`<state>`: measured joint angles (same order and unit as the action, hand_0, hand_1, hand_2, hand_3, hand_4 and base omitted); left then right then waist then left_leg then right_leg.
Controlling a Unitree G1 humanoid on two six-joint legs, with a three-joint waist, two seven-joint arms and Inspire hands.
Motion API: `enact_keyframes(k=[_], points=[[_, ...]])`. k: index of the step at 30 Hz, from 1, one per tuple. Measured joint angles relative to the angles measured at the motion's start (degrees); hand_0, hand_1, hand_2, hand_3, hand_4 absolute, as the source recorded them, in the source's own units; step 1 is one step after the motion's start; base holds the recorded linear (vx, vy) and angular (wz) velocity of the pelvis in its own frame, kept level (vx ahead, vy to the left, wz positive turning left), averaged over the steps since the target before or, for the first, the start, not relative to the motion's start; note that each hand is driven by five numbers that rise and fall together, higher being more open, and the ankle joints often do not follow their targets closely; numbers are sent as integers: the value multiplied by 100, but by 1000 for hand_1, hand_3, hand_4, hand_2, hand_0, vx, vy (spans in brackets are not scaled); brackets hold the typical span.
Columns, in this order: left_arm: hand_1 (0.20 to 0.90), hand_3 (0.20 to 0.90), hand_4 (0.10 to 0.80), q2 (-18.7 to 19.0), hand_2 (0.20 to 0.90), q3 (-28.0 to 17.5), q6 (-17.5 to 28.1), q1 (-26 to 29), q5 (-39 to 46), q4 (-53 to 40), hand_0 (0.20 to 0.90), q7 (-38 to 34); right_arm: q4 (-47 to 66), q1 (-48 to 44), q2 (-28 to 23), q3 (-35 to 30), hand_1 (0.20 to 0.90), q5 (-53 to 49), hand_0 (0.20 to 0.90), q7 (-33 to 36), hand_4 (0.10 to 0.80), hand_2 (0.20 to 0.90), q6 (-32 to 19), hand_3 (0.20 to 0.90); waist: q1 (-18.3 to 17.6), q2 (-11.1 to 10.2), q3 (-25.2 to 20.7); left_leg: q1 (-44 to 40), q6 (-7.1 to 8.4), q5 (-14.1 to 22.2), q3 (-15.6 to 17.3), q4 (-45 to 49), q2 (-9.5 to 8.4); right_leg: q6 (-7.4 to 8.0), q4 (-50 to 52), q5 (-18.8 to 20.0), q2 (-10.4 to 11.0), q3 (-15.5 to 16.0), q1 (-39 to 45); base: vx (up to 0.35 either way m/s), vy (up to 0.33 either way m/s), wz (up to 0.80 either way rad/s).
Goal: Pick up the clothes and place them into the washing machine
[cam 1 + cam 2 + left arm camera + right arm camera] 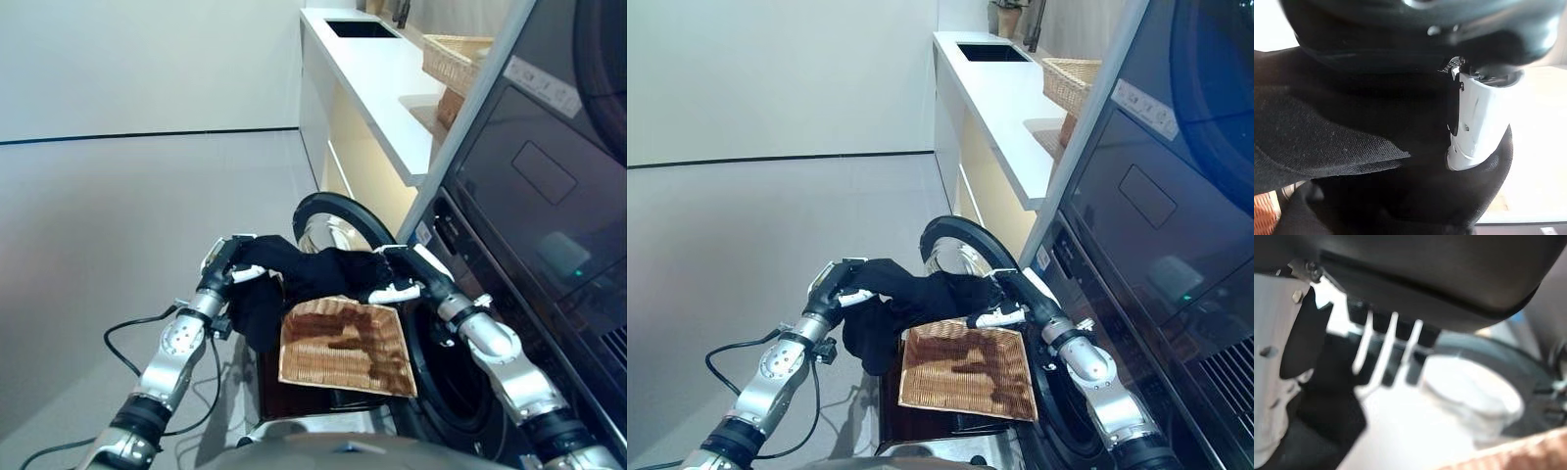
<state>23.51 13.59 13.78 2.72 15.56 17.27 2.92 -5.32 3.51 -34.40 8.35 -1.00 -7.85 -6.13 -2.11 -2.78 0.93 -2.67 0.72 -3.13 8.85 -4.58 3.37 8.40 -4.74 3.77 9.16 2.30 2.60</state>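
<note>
The soft black cloth (304, 279) hangs between both hands. The left hand (227, 262) and right hand (397, 284) each pinch one end. Just below them sits a square woven basket (343, 348). Behind is the washer's round open door (338, 220).

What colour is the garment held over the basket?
Black. The garment is plain, with no visible pattern; the right eye view shows it best.

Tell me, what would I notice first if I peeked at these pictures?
A black garment stretched between the robot's left hand and right hand, held above a wicker basket. Behind it stands the washing machine's round door, open, with a white counter further back.
</note>
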Motion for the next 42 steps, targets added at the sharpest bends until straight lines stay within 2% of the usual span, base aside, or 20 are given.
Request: enact_keyframes(k=[7,16,20,25,32,39,42], points=[[200,200,300,14,200,-398,0,-5,-276,-6,200,-103,6,28,-1,-452,900,609,900,215,800,900,-5,900,-2,24,17,1,1,-1,-7,4,1,3,2,-8,-7,2,1,18,0,0],[200,200,300,221,200,-401,0,-6,-510,-100,200,-88,19,32,1,-454,900,764,900,270,800,900,-20,900,3,24,19,0,3,1,-10,-1,2,2,0,-11,-5,2,3,-13,-1,0],[200,200,300,221,200,-356,1,-4,-395,-197,200,50,21,22,44,-365,900,493,900,141,800,900,-24,900,-2,24,19,0,3,0,-13,1,2,2,1,-11,-7,4,5,8,0,0],[200,200,300,184,200,-97,0,3,-127,-197,200,153,11,10,179,138,900,-44,900,-16,800,900,-24,900,6,22,19,-1,2,-1,-15,3,1,1,1,-10,-7,5,8,0,0,0],[200,200,300,-151,200,178,-1,42,445,-187,200,171,-358,-323,258,896,900,-625,900,-272,800,900,-28,900,7,16,22,-15,3,-2,-19,3,-1,2,1,-10,-6,7,24,0,0,0],[200,200,300,-337,200,746,-7,557,1154,-91,200,341,-1203,-827,433,1258,900,-1132,900,-352,800,900,-34,900,12,12,25,-91,9,0,-60,3,1,2,1,-12,-11,7,99,3,0,1],[200,200,300,-425,200,820,-8,761,1311,-88,200,386,-1357,-970,442,1419,900,-1254,900,-354,800,900,-34,900,0,12,25,-89,9,-1,-68,3,0,2,2,-11,-10,6,98,2,0,-1]])
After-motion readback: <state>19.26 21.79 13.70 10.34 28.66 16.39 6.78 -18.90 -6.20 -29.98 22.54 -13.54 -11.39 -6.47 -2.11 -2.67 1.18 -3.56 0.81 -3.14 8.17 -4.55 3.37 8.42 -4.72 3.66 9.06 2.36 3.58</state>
